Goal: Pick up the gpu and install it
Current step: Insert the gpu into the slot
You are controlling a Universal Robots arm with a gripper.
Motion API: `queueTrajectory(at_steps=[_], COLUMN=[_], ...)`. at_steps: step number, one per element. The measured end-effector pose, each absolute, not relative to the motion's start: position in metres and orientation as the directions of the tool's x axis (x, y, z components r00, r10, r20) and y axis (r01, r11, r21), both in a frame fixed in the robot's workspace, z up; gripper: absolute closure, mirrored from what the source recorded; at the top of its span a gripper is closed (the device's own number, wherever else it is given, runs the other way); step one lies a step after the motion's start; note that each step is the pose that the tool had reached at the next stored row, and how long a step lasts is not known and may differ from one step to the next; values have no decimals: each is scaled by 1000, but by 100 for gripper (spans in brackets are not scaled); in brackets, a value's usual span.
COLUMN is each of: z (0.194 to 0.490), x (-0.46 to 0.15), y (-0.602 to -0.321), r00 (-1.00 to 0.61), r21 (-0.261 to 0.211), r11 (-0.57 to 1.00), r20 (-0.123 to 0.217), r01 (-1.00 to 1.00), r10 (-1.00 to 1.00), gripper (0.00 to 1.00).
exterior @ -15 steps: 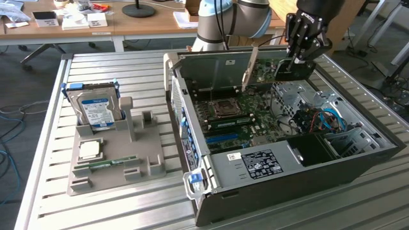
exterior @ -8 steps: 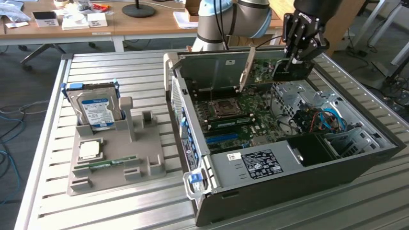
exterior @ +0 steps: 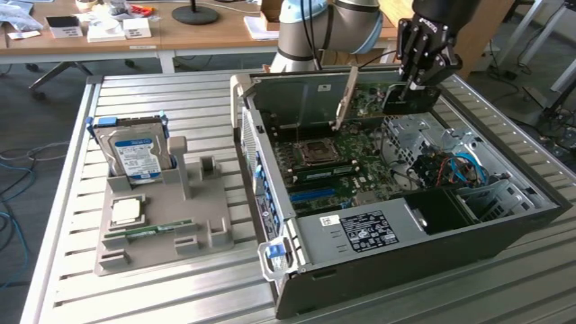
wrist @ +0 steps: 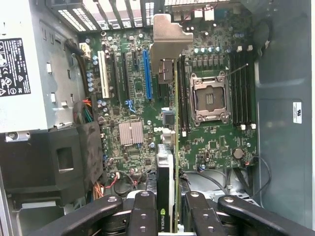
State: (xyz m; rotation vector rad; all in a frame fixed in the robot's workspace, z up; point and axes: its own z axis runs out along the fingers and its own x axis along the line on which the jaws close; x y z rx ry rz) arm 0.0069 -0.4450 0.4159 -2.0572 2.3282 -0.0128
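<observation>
The gpu (exterior: 407, 98) hangs over the open computer case (exterior: 297, 297), above the motherboard (exterior: 355, 177) near the case's far wall. My gripper (exterior: 417, 84) is shut on it from above. In the wrist view the gpu (wrist: 165, 172) shows edge-on, with the black cooler on one face and the green board on the other. Its silver bracket (wrist: 170, 37) is at the far end. My gripper (wrist: 168, 216) clamps the card, with one finger (wrist: 142, 209) on each side. The card sits between the blue slot (wrist: 147, 73) and the processor socket (wrist: 209, 98), and I cannot tell whether it touches the board.
At the exterior view's left a grey holder (exterior: 193, 223) carries an upright hard drive (exterior: 135, 154), a processor chip (exterior: 126, 211) and a memory stick (exterior: 148, 229). Inside the case are the power supply (exterior: 355, 233), a drive cage (exterior: 459, 202) and blue cables (exterior: 463, 167).
</observation>
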Motion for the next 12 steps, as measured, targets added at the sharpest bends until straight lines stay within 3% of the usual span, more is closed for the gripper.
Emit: queueTrajectory(at_steps=[12], z=[415], x=[-9], y=[-445], r00=[-123], r21=[-29], r11=[123], r20=[-21], r01=[-992], r10=[-992], gripper=[73])
